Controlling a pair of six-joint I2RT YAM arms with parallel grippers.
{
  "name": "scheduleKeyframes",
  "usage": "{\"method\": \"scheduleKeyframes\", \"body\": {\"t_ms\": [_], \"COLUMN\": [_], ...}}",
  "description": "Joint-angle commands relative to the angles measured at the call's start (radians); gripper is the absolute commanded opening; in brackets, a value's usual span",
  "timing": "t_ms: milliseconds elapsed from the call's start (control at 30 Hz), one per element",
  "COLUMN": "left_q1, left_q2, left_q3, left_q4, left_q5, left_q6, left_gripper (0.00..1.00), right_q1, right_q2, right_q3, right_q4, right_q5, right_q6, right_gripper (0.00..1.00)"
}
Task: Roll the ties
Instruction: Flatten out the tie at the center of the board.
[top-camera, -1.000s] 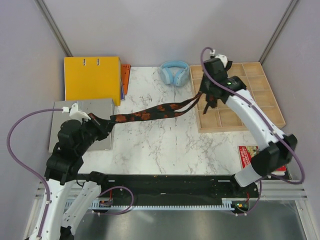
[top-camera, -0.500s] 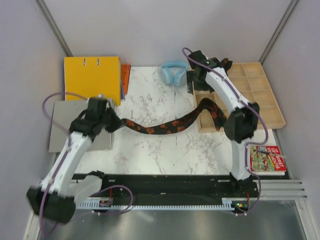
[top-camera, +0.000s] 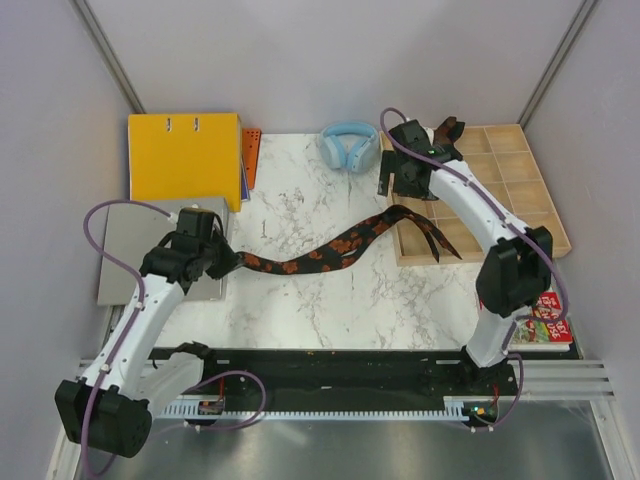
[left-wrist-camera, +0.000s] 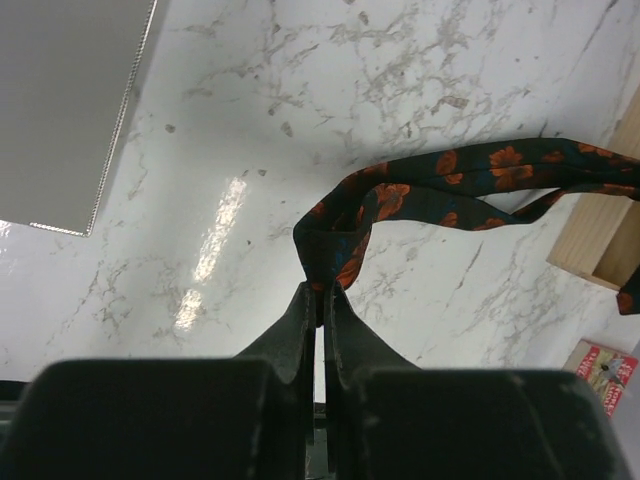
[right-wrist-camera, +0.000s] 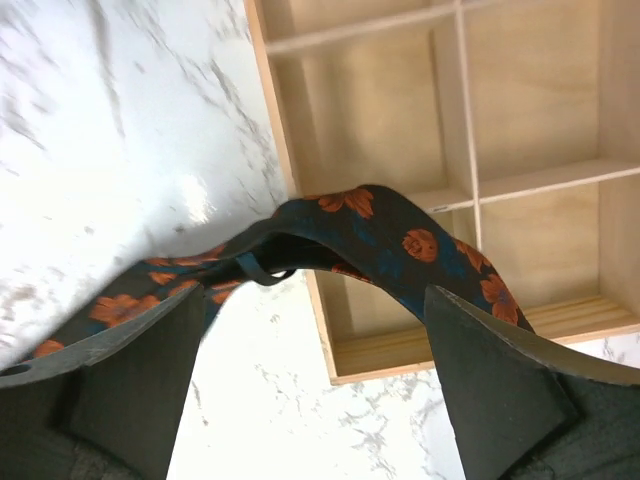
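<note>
Snaking across the white marble-patterned bench (top-camera: 300, 310) between pale grey booth walls (top-camera: 300, 60), the narrow black fabric necktie with orange-red blotches (top-camera: 320, 255) is pinched at one end by the left jaws, its far end draped over the rim of a wooden compartment tray (top-camera: 520, 190) beneath the spread right jaws.

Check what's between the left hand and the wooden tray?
Only the orange-patterned tie. It runs from the left hand, which pinches one end, across bare marble table and drapes over the wooden tray edge. The top view shows it best.

Bright, even light; glare on table (left-wrist-camera: 215, 235); R-wrist view partly blurred.
</note>
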Motion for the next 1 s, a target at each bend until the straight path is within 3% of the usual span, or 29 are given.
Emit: {"method": "scheduleKeyframes", "body": {"t_ms": [0,100,167,200,233,333,433,733,833,967], "left_q1": [0.005,0.005,0.005,0.003,0.003,0.005,0.005,0.003,0.005,0.005], "left_q2": [-0.047,-0.085,-0.108,-0.113,-0.118,-0.136,-0.151,-0.173,-0.175,-0.167], "left_q3": [-0.046,-0.079,-0.09,-0.096,-0.099,-0.115,-0.132,-0.156,-0.159,-0.15], "left_q4": [0.002,0.002,0.004,0.005,0.006,0.006,0.01,0.012,0.013,0.018], "left_q5": [-0.065,-0.082,-0.085,-0.087,-0.088,-0.104,-0.114,-0.114,-0.114,-0.101], "left_q6": [-0.016,-0.021,-0.025,-0.024,-0.024,-0.025,-0.025,-0.018,-0.014,-0.01], "left_gripper": [0.02,0.02,0.02,0.02,0.02,0.02,0.02,0.02,0.02,0.02], "right_q1": [-0.005,-0.005,-0.004,-0.004,-0.005,-0.004,-0.005,-0.041,-0.084,-0.153], "right_q2": [-0.158,-0.239,-0.326,-0.363,-0.432,-0.494,-0.465,-0.256,-0.146,0.073], "right_q3": [-0.11,-0.213,-0.369,-0.434,-0.498,-0.675,-0.727,-0.588,-0.461,-0.079], "right_q4": [0.215,0.24,0.29,0.324,0.361,0.468,0.481,0.453,0.432,0.323], "right_q5": [0.043,0.032,0.036,0.032,0.02,-0.026,-0.037,0.051,0.055,0.057], "right_q6": [0.058,0.101,0.158,0.176,0.213,0.254,0.259,0.21,0.173,0.14], "right_gripper": [0.98,0.95,0.84,0.77,0.62,0.42,0.41,0.45,0.45,0.45]}}
